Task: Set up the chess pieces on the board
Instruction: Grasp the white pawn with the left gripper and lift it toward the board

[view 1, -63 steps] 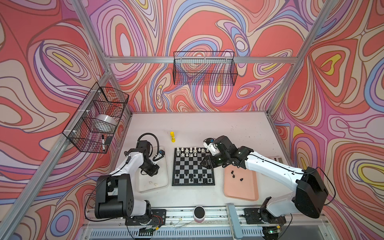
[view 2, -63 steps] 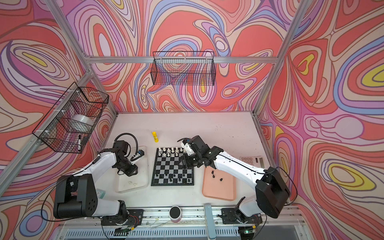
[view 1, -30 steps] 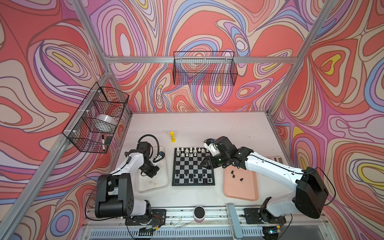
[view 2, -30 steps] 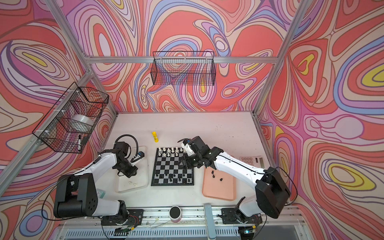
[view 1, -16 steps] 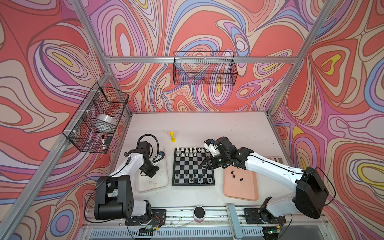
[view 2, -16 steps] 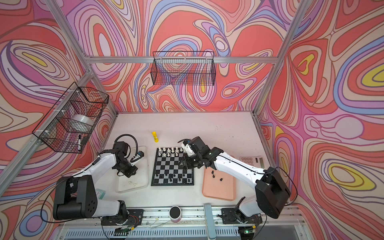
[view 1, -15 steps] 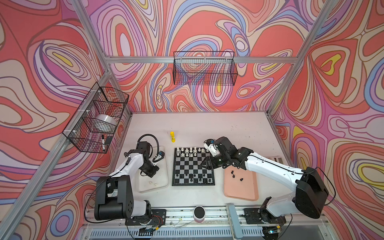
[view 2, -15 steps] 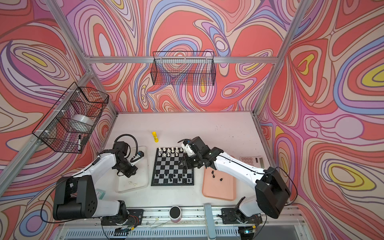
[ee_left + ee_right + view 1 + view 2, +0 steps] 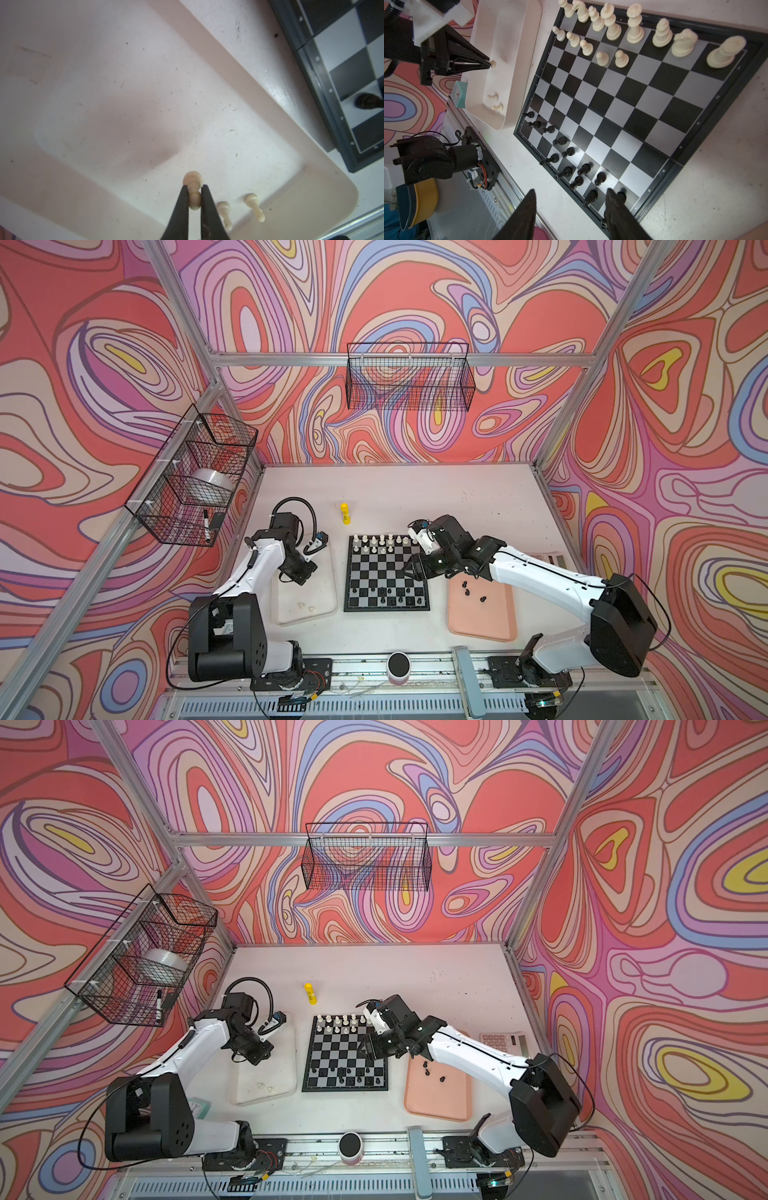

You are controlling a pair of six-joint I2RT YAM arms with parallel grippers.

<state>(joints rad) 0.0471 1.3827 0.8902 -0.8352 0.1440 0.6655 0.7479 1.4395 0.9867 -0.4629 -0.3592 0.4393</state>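
Top views: one board [image 9: 386, 568] lies mid-table, with one whitish tray [image 9: 320, 593] just beside its left edge and one pink tray [image 9: 482, 622] just beside its right edge.
Loose black pieces [image 9: 468, 592]: three, at the pink tray's far end.
Left gripper [image 9: 300, 577]: over the whitish tray's far half; its fingers are hidden under the wrist.
Right gripper [image 9: 409, 568]: over the board's right edge, about midway along it.
Open room: the board's four middle rows are bare. Bare table runs behind the board, with one yellow glue stick [image 9: 344, 513] near the far left corner.

Left wrist view
Left gripper [image 9: 194, 200]: pressed together on one white pawn [image 9: 192, 179], pinching its upper part over the tray floor.
Spare pawns [image 9: 224, 208]: two, lying on their sides near a tray corner, close but apart.
Edges: a narrow strip of table separates the tray rim from the board's border.

Right wrist view
Right gripper [image 9: 571, 192]: spread wide with nothing between the fingers, above the board's near corner.
White pieces [image 9: 635, 27]: eight tall ones fill the far row. Five pawns stand in the next row, and the three squares at its right end are bare.
Black pieces [image 9: 564, 171]: a dozen or so, bunched in the near two rows. The fingers cover part of them, so the exact count is unclear.
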